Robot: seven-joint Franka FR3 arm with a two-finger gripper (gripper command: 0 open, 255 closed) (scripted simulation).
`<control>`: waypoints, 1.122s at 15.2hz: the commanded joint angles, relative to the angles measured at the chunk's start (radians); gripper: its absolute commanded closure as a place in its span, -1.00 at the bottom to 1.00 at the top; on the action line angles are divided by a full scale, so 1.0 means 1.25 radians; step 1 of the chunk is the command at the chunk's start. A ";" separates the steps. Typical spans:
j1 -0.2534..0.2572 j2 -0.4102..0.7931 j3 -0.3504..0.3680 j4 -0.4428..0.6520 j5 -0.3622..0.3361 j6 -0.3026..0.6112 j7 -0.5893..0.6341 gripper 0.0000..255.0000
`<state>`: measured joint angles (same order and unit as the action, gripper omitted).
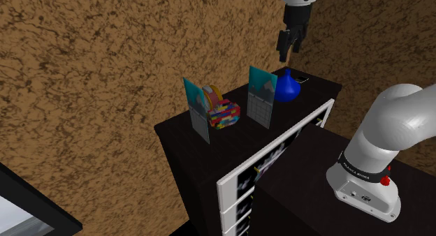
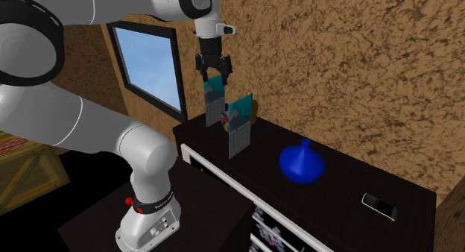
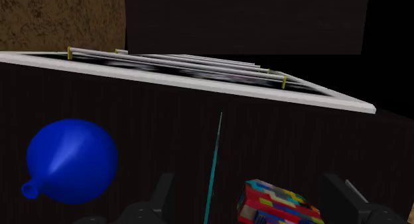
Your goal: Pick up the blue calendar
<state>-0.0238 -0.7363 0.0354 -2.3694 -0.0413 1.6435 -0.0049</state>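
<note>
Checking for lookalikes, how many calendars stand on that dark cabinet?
2. One calendar stands beside the blue vase; the other calendar stands past the multicoloured box. None looks hidden.

Blue vase [image 1: 287,86], multicoloured patchwork box [image 1: 225,116] (teal-topped calendars [image 1: 262,95]), mottled brown wall [image 1: 105,60]

Shoulder view: dim, flat light; mottled brown wall [image 1: 98,67] evenly lit, dark cabinet top [image 1: 230,144] near black. Second exterior view: brighter; window [image 2: 151,64] bright blue, white arm [image 2: 74,116] shaded grey underneath. Wrist view: dimmest; blue vase [image 3: 71,161] has soft pale highlight, calendar [image 3: 215,163] edge reads as thin teal line.
</note>
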 commanded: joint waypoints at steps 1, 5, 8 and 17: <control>0.000 0.000 0.000 0.000 0.000 0.000 0.000 -1.00; -0.024 0.063 -0.027 -0.039 0.012 0.125 0.025 -1.00; -0.037 0.109 -0.045 -0.055 0.022 0.202 0.037 -1.00; -0.038 0.121 -0.046 -0.129 0.021 0.287 0.037 -1.00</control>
<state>-0.0711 -0.5866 -0.0219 -2.5253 -0.0153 1.9954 0.0415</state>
